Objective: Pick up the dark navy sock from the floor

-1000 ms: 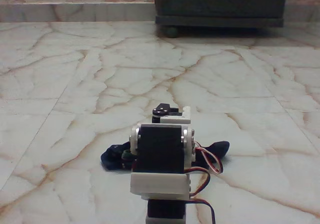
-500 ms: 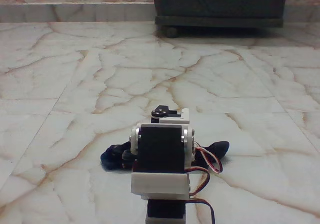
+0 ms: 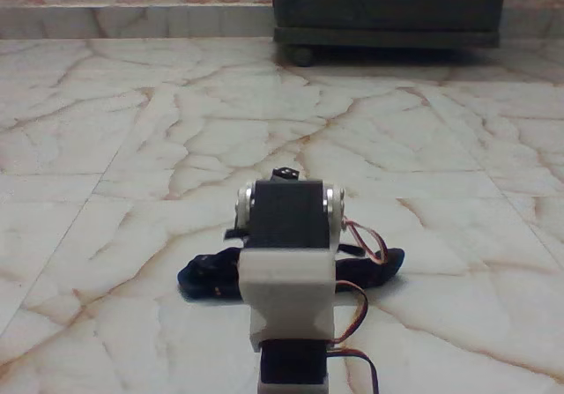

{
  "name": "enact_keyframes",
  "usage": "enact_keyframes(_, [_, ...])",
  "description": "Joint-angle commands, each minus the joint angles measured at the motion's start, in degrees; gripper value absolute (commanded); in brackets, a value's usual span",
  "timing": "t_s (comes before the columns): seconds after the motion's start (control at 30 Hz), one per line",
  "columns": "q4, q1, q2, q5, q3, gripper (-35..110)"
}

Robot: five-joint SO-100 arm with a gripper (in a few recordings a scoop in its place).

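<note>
No readable text, label, brand, number or sign anywhere in the fixed view. Arm housing (image 3: 289,293): plain white and black surfaces, no markings legible. Dark cabinet (image 3: 388,6) front: no lettering to be made out. Floor (image 3: 132,147): veins only.

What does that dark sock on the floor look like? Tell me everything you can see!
The dark navy sock is soft, limp cloth, so dark it looks almost black. It lies flat and stretched sideways on the shiny cream marble floor, a bit crumpled at its left end. The robot arm stands in front of its middle and hides that part, so one end pokes out on the left and the other end on the right. Whether the arm touches it cannot be told.
</note>
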Motion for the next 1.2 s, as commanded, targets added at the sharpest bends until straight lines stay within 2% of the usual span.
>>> enact_keyframes(0.0, [1.7,-0.5,-3.1,5.4,-7.0,0])
enact_keyframes(0.17, [9.9,-1.1,-10.7,14.0,-18.3,0])
enact_keyframes(0.3, [22.0,-1.8,-15.3,24.1,-26.5,0])
enact_keyframes(0.4, [36.5,-1.7,-21.0,33.0,-37.1,0])
enact_keyframes(0.63, [52.5,-2.6,-37.5,46.4,-61.4,0])
enact_keyframes(0.8, [66.9,-4.0,-47.6,53.8,-76.2,0])
enact_keyframes(0.97, [72.9,-3.5,-62.4,58.3,-92.6,0])
enact_keyframes(1.03, [79.5,-3.6,-67.9,60.5,-100.9,0])
enact_keyframes(1.17, [85.3,-5.0,-74.7,63.9,-107.5,0])
